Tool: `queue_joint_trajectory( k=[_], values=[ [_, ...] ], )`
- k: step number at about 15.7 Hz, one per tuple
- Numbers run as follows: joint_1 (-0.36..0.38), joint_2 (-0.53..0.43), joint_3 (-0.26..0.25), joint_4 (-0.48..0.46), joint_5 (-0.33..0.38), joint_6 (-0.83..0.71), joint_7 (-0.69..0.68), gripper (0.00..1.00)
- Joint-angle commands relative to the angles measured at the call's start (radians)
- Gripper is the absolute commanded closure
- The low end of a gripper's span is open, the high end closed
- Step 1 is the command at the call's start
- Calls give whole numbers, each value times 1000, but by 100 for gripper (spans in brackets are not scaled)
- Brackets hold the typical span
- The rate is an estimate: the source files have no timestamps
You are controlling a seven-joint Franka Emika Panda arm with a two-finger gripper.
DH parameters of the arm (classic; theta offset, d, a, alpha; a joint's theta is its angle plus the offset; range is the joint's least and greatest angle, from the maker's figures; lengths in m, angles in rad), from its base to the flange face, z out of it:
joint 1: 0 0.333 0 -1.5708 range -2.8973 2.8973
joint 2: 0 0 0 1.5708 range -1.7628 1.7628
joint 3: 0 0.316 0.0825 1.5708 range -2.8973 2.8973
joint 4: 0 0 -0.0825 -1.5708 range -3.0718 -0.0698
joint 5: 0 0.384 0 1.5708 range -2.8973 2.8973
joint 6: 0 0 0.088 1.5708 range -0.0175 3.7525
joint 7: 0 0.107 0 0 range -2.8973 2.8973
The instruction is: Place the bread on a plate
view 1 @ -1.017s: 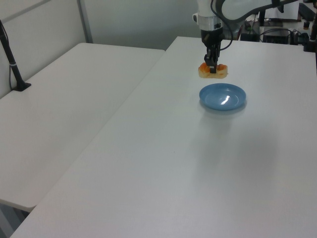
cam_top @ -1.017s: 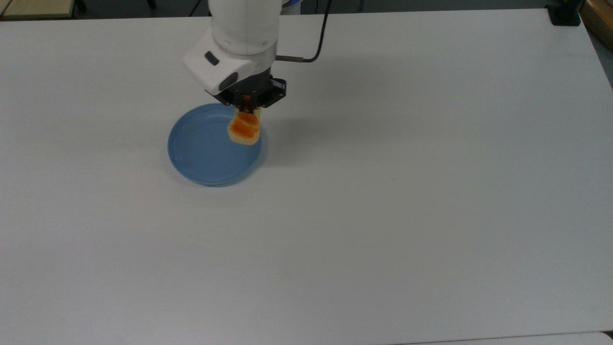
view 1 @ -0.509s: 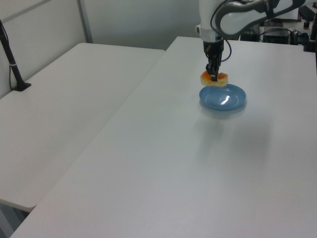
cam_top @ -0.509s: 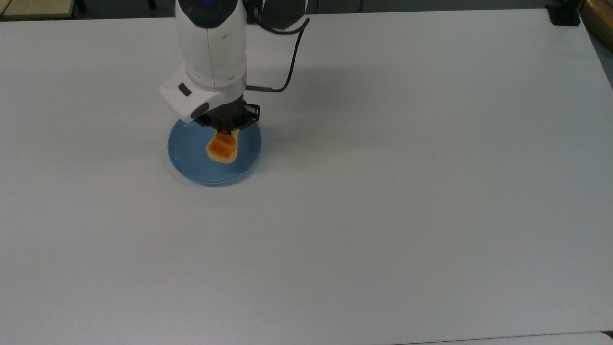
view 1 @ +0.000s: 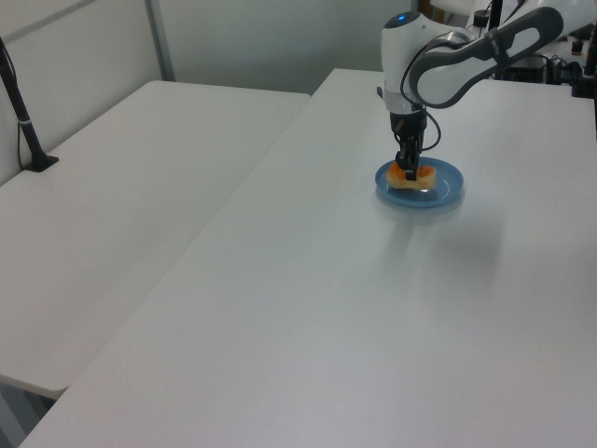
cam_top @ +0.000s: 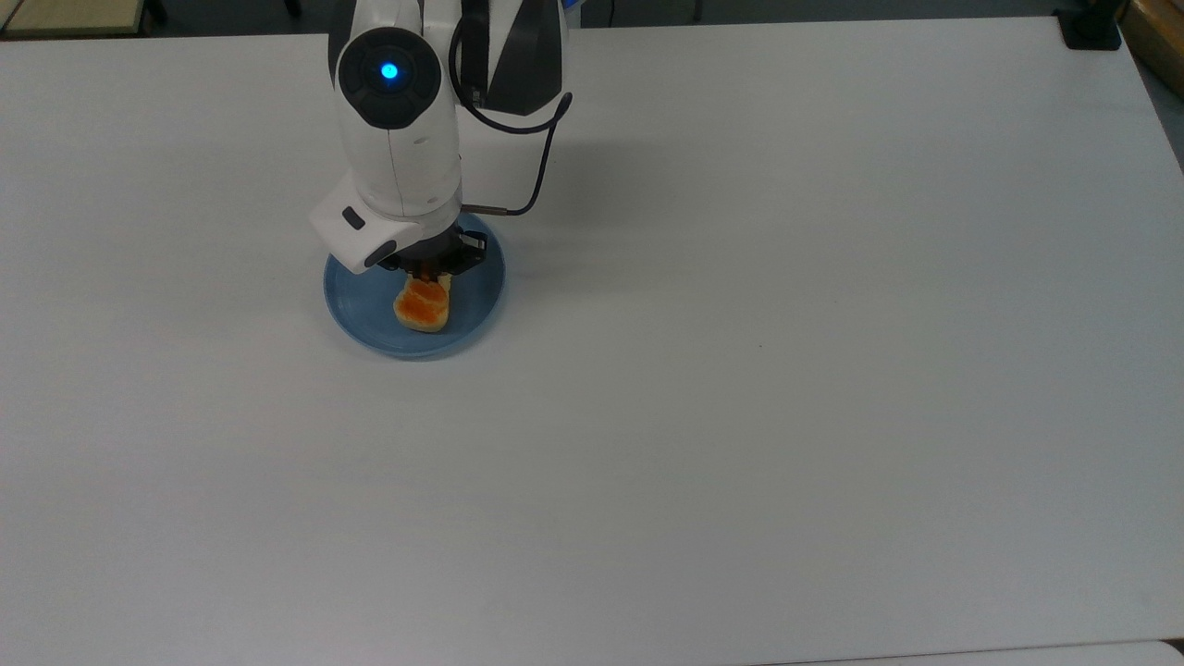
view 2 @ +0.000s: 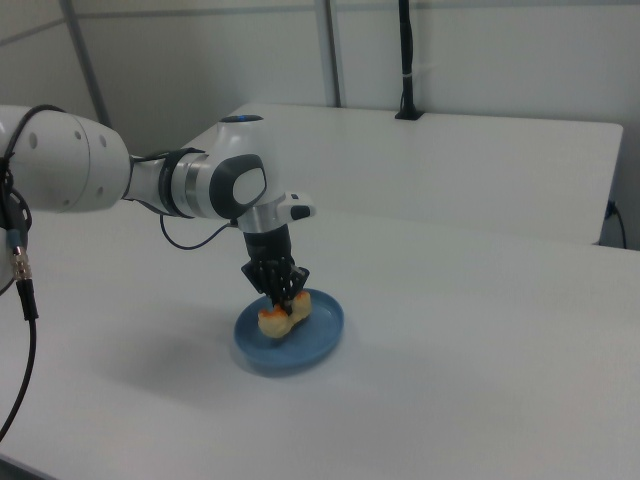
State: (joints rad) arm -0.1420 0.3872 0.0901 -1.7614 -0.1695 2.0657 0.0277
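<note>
The bread [cam_top: 423, 306], a small loaf with an orange-brown top and pale sides, sits low over the middle of the light-blue plate [cam_top: 478, 305]. My gripper [cam_top: 430, 276] points straight down and is shut on the bread; its upper part hides the loaf's far end in the top view. In the left view the bread [view 1: 411, 176] lies inside the plate [view 1: 446, 191], with the gripper [view 1: 408, 171] pinching it at mid-length. In the right view the bread [view 2: 283, 314] looks to rest on or just above the plate [view 2: 318, 342], held by the gripper [view 2: 286, 302].
The plate stands on a wide white table [cam_top: 740, 370]. A second white table [view 1: 121, 187] adjoins it at the left view's left. A black post [view 1: 23, 121] rises from that table's far side, and a black cable [cam_top: 527, 185] loops off the arm.
The arm has carried the bread from above the plate's far rim to over its middle and lowered it down into the plate. The grip stays closed throughout.
</note>
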Motion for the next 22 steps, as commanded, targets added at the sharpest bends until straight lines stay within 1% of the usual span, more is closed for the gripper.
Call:
queue_joint_trajectory(
  k=[1, 2, 5, 8, 10, 12, 14, 15, 17, 20, 21, 22],
  values=[
    [5, -16, -9, -27, -19, 27, -17, 20],
    [5, -16, -9, -27, -19, 22, -9, 0],
    [5, -17, -21, -26, -21, 19, -9, 0],
    [5, -19, -21, -23, -19, 14, -8, 0],
    [5, -39, -21, -15, -19, -16, -8, 0],
    [5, -71, -21, 29, -16, -94, -6, 0],
    [4, -93, -26, 112, -10, -212, -6, 0],
    [1, -103, -35, 158, -2, -269, -6, 0],
    [-2, -138, -50, 216, 13, -364, -6, 0],
    [7, -212, -52, 249, 15, -424, 20, 0],
    [15, -243, -58, 249, 15, -424, 37, 0],
    [31, -269, -79, 246, 16, -426, 43, 0]
  ],
)
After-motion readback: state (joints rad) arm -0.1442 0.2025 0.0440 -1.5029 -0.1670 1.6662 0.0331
